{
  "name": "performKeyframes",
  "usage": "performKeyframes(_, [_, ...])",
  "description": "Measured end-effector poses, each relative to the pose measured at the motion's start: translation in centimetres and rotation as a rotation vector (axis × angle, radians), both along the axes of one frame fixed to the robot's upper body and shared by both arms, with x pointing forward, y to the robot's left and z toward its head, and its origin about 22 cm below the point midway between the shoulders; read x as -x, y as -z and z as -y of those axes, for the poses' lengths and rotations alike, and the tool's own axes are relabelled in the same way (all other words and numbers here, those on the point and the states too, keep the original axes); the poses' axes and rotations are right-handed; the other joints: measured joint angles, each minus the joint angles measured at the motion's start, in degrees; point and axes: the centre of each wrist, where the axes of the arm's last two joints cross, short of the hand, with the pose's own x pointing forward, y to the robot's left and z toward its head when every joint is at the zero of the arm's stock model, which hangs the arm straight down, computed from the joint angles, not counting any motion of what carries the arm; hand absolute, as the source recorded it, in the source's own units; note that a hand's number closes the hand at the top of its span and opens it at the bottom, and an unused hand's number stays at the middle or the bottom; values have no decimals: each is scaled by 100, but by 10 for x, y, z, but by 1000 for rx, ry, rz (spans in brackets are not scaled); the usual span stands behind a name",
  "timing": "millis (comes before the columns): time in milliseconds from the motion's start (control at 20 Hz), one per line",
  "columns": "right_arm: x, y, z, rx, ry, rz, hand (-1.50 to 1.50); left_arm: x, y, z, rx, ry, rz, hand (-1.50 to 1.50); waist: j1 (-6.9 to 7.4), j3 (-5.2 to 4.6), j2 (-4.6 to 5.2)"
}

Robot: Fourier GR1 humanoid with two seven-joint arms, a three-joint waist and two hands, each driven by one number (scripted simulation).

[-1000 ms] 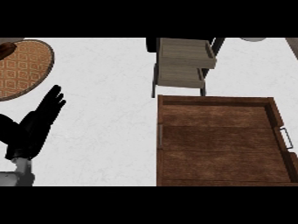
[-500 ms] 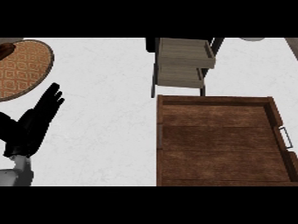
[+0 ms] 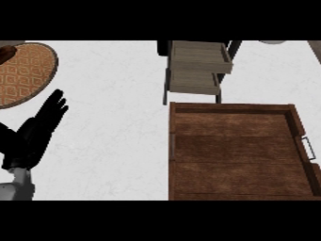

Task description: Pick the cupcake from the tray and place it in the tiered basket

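The wooden tray (image 3: 183, 150) lies at the lower right, and its brown floor shows no cupcake. Above it, at the top centre, stands the tiered basket (image 3: 197, 70), with two pale shelves in a dark frame; nothing shows on them. My left hand (image 3: 27, 139) is at the lower left, fingers straight and pointing up and to the right, thumb spread, holding nothing. It is well left of the tray and the basket. My right hand does not show.
A round orange patterned plate (image 3: 17, 77) sits at the top left, just above my left hand's fingertips. A small brown item (image 3: 2, 54) lies at its upper edge. White counter stretches between hand and tray. A metal handle (image 3: 308, 148) sticks out from the tray's right side.
My left hand has drifted slightly to the left and down. The tray, the basket and the plate have not moved.
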Motion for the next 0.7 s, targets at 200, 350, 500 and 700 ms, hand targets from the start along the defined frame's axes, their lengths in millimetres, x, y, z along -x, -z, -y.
performKeyframes(200, [-10,20,-10,16,23,22,150,2,-2,1,-3,3,-9,0,7,2,2])
performKeyframes(350, [-19,33,-19,10,36,42,150,-1,-4,0,-4,-3,-5,0,16,2,8])
performKeyframes(500, [-23,38,-21,-53,60,88,150,-4,-4,-2,-9,-2,-4,0,16,2,12])
performKeyframes(700, [-33,43,-33,-121,69,110,-150,1,-1,-3,-6,-1,-8,0,49,2,16])
